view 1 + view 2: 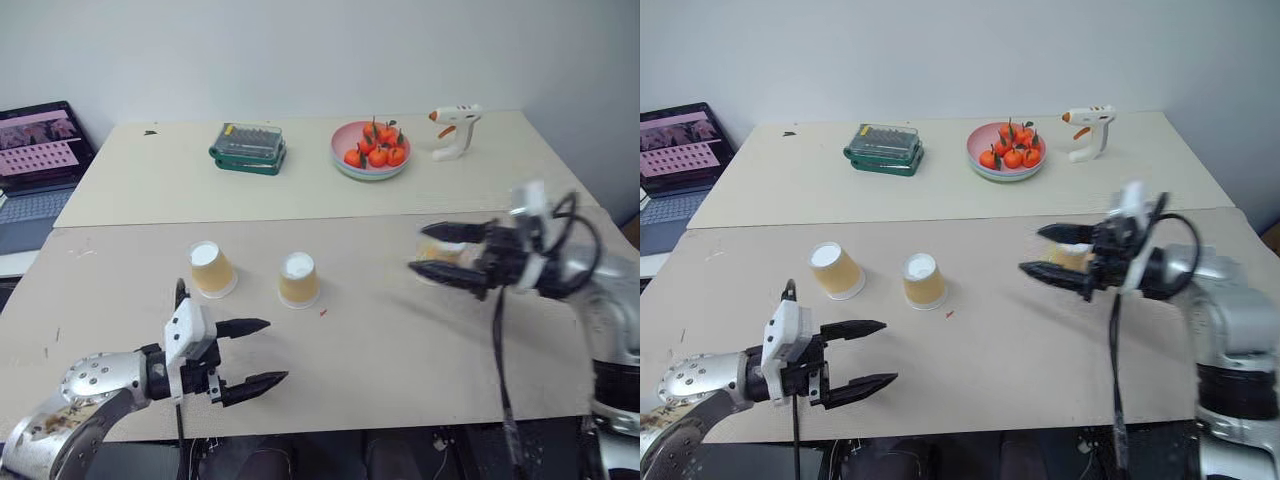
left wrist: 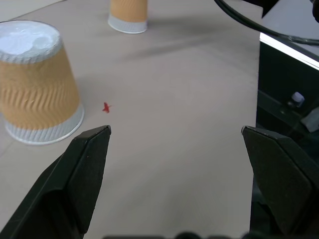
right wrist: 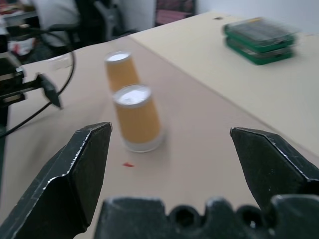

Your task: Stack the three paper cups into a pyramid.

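Cups (image 1: 299, 279) judged light, thin-walled, easily crushed: grip mid-wall gently; left gripper (image 1: 254, 353) and right gripper (image 1: 432, 251) both wide, empty

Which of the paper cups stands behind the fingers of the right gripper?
The third cup, partly hidden behind the open right gripper. The other two cups stand upside down, in plain view, farther toward the robot's left.

Three paper cups, small and tapered, tan-orange ribbed sides with white base and rim. Left cup (image 1: 211, 269): upside down on its rim on the near table, white base up. Middle cup (image 1: 298, 279): likewise inverted, near the first but apart from it. Third cup (image 1: 1071, 257): well apart to the right (largely hidden, pose unclear). No cup rests on another; pyramid not yet formed.
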Available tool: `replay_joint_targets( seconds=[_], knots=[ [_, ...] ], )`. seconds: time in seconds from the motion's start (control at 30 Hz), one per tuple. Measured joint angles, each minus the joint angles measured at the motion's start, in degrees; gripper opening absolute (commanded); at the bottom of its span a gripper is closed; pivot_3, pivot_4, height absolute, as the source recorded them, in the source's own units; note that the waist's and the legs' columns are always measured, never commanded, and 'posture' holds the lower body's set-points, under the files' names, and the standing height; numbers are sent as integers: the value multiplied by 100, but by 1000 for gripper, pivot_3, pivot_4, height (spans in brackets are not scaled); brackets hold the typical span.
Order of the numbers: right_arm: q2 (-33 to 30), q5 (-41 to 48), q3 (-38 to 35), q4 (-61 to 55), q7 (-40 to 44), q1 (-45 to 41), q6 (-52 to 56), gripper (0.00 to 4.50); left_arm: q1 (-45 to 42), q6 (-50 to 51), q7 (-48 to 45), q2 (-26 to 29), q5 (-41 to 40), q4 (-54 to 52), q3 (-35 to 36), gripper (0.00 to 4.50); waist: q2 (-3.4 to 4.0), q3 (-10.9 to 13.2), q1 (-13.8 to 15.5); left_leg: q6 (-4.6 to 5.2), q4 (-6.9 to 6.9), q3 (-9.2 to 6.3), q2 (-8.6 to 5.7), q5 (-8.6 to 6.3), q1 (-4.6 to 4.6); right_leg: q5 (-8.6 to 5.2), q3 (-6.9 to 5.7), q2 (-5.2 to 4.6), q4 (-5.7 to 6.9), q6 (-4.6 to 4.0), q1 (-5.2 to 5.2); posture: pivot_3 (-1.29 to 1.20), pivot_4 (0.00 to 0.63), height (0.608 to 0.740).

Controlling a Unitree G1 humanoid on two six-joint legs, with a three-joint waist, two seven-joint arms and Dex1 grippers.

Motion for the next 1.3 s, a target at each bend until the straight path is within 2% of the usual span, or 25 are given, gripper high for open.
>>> replay_joint_targets(
  seconds=[0.1, 0.2, 0.33, 0.43, 0.5, 0.83, 1.3],
  knots=[
    [-240, -172, -328, 49, -252, 494, -139, 4465, -394, 8, -147, 34, -20, 245, -138, 4500, 1, -1, 0, 0, 7, 15, 1, 0, 2, 5, 2, 0, 4, -5, 4, 0, 150, 725],
    [-326, -688, -325, 424, -532, 915, -534, 4465, -734, -21, -373, 39, 60, 504, -359, 4500, -2, -3, -18, 0, 17, 31, 3, 1, 6, 12, 8, 0, 6, -7, 8, 0, 150, 725],
    [-305, -1141, -224, 774, -849, 1049, -952, 4465, -1021, -43, -545, 26, 182, 760, -602, 4500, -1, -2, -62, 1, 17, 63, 13, 1, 26, 22, 32, 6, 9, -5, 15, 0, 150, 725],
    [-162, -1315, -41, 887, -1017, 1005, -1219, 4465, -1187, -76, -615, 1, 213, 884, -673, 4500, -3, -1, -79, 8, 16, 74, 33, -3, 72, 22, 37, 24, -5, -4, 73, 0, 150, 725],
    [-75, -1398, 195, 1014, -1090, 869, -1357, 4465, -1217, -124, -689, 2, 248, 942, -716, 4500, -3, -1, -94, 19, 13, 84, 39, -11, 94, 18, 45, 29, -12, -1, 107, 0, 150, 725],
    [164, -1404, 909, 1681, -1008, -212, -1496, 4465, -1052, -126, -627, 1, 276, 956, -736, 4500, -4, 0, -166, 22, 13, 89, 51, -15, 101, 20, 56, 44, -12, -4, 92, 0, 150, 725],
    [199, -1638, 1198, 2694, -763, -633, -1997, 4465, -447, 3, -231, 44, 140, 446, -296, 4500, -4, 0, -175, 22, 13, 94, 53, -15, 102, 20, 61, 46, -11, -4, 89, 0, 150, 725]
  ],
)
